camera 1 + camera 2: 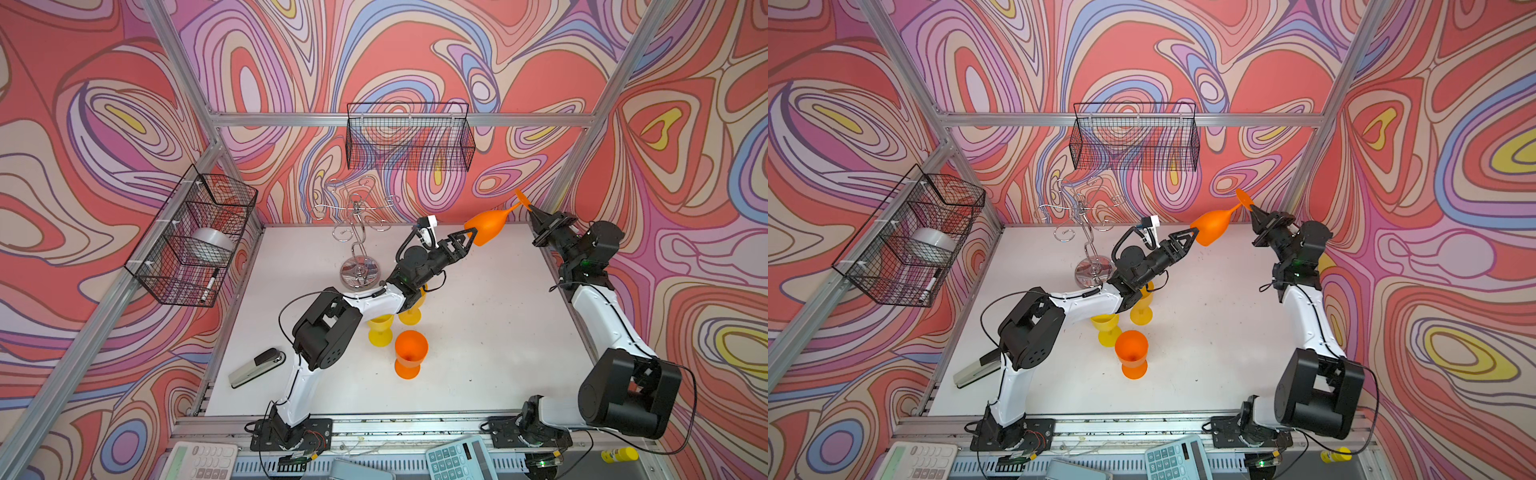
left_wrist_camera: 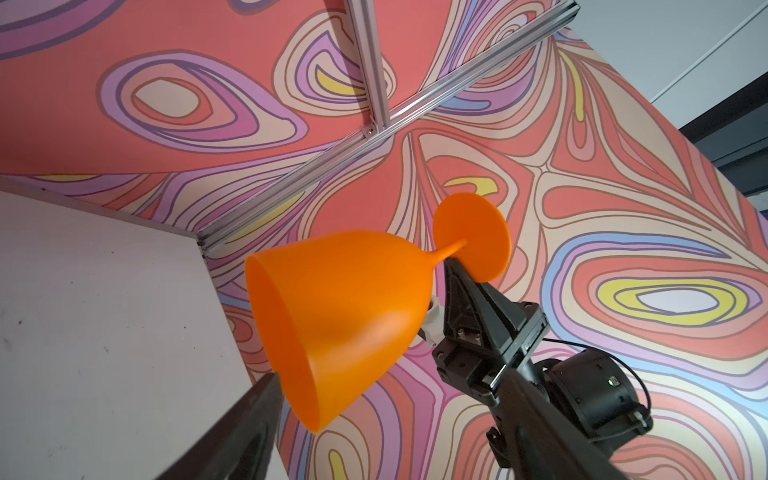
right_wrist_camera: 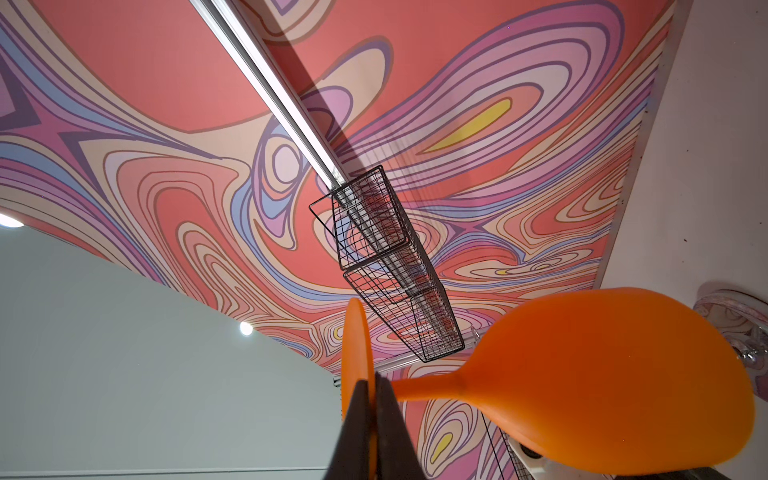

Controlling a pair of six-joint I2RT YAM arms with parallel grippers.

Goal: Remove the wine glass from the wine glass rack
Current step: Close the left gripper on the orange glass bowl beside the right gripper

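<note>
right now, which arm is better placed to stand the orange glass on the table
Left, probably. The left gripper is open at the bowl of the glass, which lies sideways in the air; the right gripper only pinches the foot's edge, shut.

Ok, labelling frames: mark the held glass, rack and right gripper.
held glass (image 1: pixel 487 230): in a top view, bowl.
rack (image 1: pixel 358 272): in a top view, mirrored base.
right gripper (image 1: pixel 532 212): in a top view, between fingertips.
</note>
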